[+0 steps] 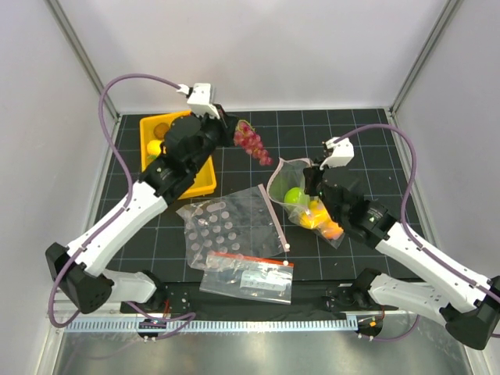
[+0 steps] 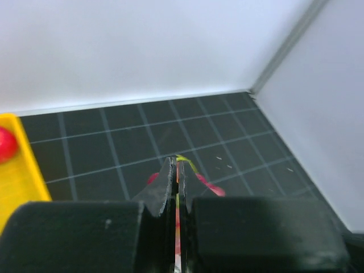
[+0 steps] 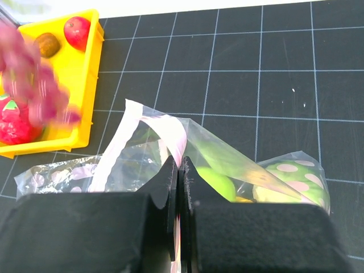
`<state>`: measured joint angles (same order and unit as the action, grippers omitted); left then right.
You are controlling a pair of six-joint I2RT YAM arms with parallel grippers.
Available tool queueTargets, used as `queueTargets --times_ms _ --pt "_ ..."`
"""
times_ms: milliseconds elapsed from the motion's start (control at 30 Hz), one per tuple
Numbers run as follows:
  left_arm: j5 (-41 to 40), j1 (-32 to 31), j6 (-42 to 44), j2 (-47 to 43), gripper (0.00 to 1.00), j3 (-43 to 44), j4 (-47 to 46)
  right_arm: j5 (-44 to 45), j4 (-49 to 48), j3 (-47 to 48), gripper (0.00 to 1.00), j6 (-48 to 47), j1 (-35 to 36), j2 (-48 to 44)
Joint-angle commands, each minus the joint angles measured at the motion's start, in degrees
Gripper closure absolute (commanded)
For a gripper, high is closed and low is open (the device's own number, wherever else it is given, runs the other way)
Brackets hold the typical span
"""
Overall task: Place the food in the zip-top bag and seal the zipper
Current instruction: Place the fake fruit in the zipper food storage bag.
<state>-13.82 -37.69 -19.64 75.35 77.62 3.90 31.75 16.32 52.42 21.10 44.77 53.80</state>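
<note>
The zip-top bag (image 1: 291, 178) stands open on the mat, right of centre. Inside it lie a green round fruit (image 1: 294, 195), yellow pieces (image 1: 313, 209) and an orange one (image 1: 332, 230). My right gripper (image 1: 311, 178) is shut on the bag's pale pink zipper rim (image 3: 170, 128), holding the mouth up; the green fruit (image 3: 219, 182) shows through the plastic. My left gripper (image 1: 226, 125) hangs in the air right of the yellow tray, shut on the green stem (image 2: 187, 162) of a purple-red grape bunch (image 1: 252, 142). The bunch dangles left of and above the bag mouth, apart from it.
The yellow tray (image 1: 207, 181) at the back left holds more toy fruit (image 3: 77, 29). An empty, dotted clear zip-top bag lies mid-table with a thin pink-red line (image 1: 273, 217) along its edge. A printed bag with a red band (image 1: 248, 273) lies at the front.
</note>
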Motion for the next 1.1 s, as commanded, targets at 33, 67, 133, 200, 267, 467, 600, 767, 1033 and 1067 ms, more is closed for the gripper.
queueTargets --times_ms 33,67,133,200,267,467,600,767,1033,1067 --pt "0.65 -8.17 -1.02 -2.31 1.0 -2.21 -6.62 -0.37 -1.9 1.1 0.99 -0.01 -0.13 -2.82" --pt "0.03 -12.1 0.64 -2.05 1.0 -2.56 -8.37 -1.5 -1.82 1.1 0.99 0.08 -0.13 -3.0" --pt "-2.51 -16.08 2.67 -1.61 1.0 -2.92 -10.13 -2.3 -1.9 1.19 0.99 0.34 -0.13 -3.35" --pt "-4.88 -21.35 6.18 -0.91 1.0 -3.27 -12.51 -3.7 -1.9 1.1 0.99 0.34 -0.13 -4.23" --pt "-5.77 -25.14 8.29 -0.21 1.0 -3.27 -14.17 -4.15 -2.08 0.75 0.99 0.34 -0.13 -5.19" --pt "-4.11 -27.87 9.8 1.29 1.0 -4.15 -16.99 -5.03 -2.69 -0.04 0.99 1.04 -0.13 -8.79" --pt "-3.49 -27.87 10.32 3.31 1.0 -5.29 -19.28 -4.15 -3.31 -1.27 0.99 1.22 -0.13 -11.78" --pt "-2.79 -27.87 10.32 4.19 1.0 -2.31 -18.58 -3.8 -3.84 -2.06 0.99 1.48 -0.04 -13.46" --pt "-0.15 -27.87 10.32 2.08 1.0 0.69 -17.43 -3.89 -4.19 -2.33 0.99 1.92 -0.21 -12.14" --pt "-0.06 -27.87 10.41 1.99 1.0 1.12 -17.18 -3.89 -4.45 -2.41 0.99 1.92 -0.13 -11.97"
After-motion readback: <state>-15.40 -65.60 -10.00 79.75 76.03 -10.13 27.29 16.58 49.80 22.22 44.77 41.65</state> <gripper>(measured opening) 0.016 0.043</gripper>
